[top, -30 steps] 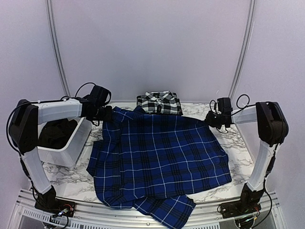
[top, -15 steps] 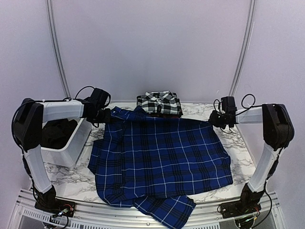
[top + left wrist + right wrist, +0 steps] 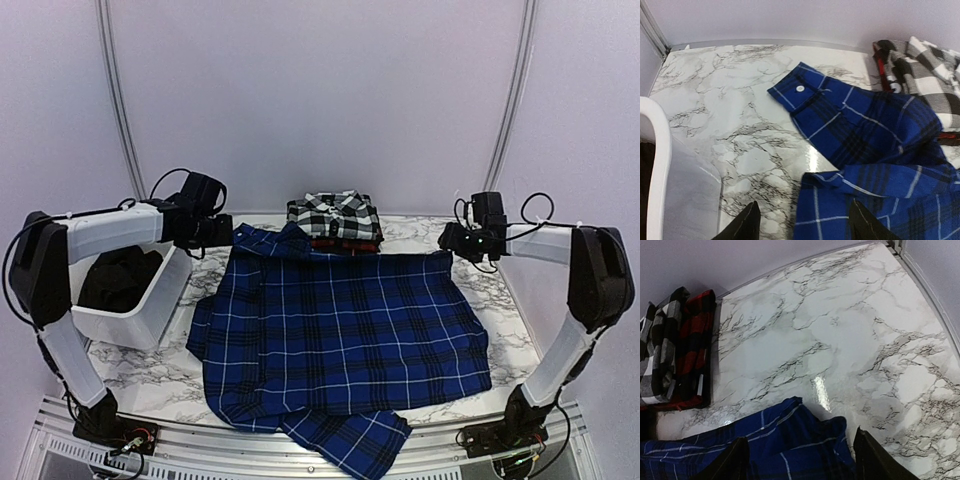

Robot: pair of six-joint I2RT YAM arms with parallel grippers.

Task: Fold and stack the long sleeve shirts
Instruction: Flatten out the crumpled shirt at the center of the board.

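Royal blue plaid cloth, a long sleeve button-up shirt (image 3: 340, 335) crossed by navy and thin white lines, is spread flat across the middle of the white marble-patterned table (image 3: 150, 375), with one sleeve (image 3: 350, 440) bunched at the near edge. Just behind its far edge a folded black-and-white check shirt (image 3: 335, 212) is stacked upon a folded red-and-black plaid shirt (image 3: 692, 340), of which only the edge is seen. The left gripper (image 3: 804, 202) is poised over the blue shirt's far left corner, fingers spread wide, nothing clamped; a buttoned cuff (image 3: 800, 89) is seen ahead. The right gripper (image 3: 801, 436) is likewise spread wide above the far right corner, nothing gripped. A white plastic tub (image 3: 140, 325) with dark cloth (image 3: 118, 278) inside is set at the left
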